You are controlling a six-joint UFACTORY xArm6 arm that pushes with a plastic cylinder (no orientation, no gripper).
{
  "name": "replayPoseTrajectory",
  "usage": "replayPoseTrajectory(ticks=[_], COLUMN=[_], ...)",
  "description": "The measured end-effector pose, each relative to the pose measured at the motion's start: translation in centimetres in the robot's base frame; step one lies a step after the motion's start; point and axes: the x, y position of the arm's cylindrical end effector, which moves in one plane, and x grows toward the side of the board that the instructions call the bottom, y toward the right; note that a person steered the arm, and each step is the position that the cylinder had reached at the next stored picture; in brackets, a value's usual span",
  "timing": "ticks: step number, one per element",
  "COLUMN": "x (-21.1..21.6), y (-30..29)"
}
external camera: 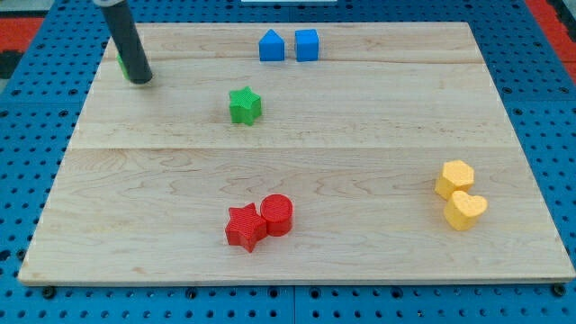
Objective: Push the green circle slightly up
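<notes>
- The green circle is near the top left corner of the wooden board; only a thin green edge shows, the rest is hidden behind the rod.
- My tip rests on the board, touching or just beside this green edge, on its right and lower side.
- The rod ends plainly, with nothing that opens, closes or holds.
- A green star lies to the right of my tip, well apart.
- A blue house-shaped block and a blue cube stand side by side at the top.
- A red star touches a red cylinder near the bottom.
- A yellow hexagon and a yellow heart touch at the right.
</notes>
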Motion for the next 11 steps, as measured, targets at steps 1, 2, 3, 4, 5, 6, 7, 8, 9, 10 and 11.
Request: replayPoseTrajectory(ticks=[1, 2, 3, 4, 5, 6, 7, 8, 9, 10, 11], x=[-1.2, 2.4, -0.9, -3.9, -3.3, -3.1, -3.1, -3.1, -2.9, -2.5, -0.8], y=[0.0, -4.5, -5.0, -0.6, 0.0, -0.3, -0.4, -0.4, -0.4, -0.4, 1.1])
